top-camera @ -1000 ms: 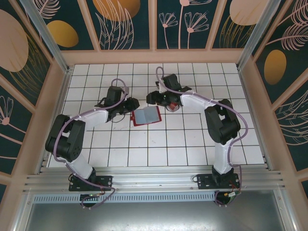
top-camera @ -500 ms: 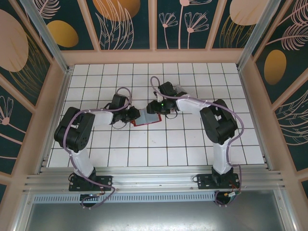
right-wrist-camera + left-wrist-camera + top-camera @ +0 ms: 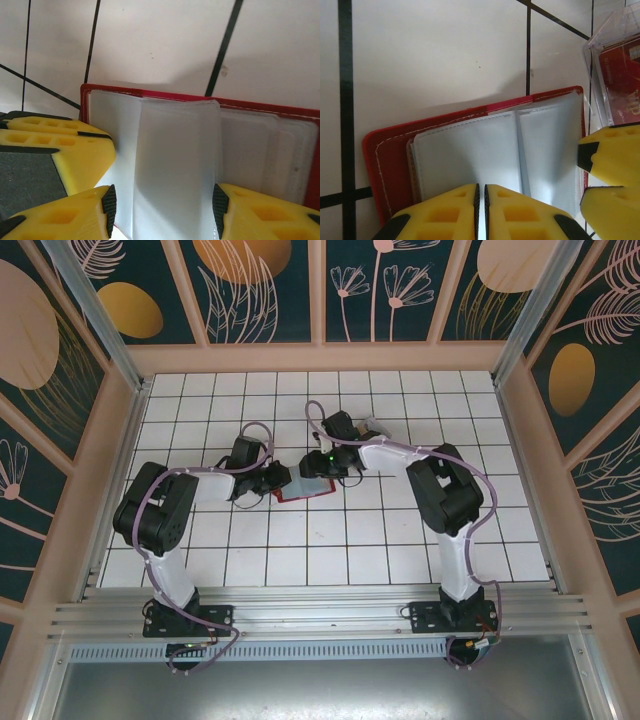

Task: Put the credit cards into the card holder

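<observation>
On your left, the left gripper (image 3: 480, 189) has its yellow fingers pressed almost flat together over the clear pockets in the left half of the card holder (image 3: 485, 150). It may be pinching a clear sleeve there, though the wrist view is too close to tell. Read that placement as a likely anchor: it would pin the holder against the white tiled table (image 3: 330, 560) so nothing slides when a card is pushed in.

The holder lies open and flat near the middle of the table, between the two arms. Its red cover is underneath, with pale stitching along the border, and a stack of frosted clear pockets faces up. The pockets you can see look empty.

Moving right, the right gripper (image 3: 162, 205) has its jaws apart, straddling one raised pocket leaf and gripping nothing. It is probably placed there to lift or spread that leaf and open a slot.

Just past the holder's right edge stands a clear plastic box (image 3: 615, 25) with a red credit card (image 3: 622, 80) inside, not yet fetched.
</observation>
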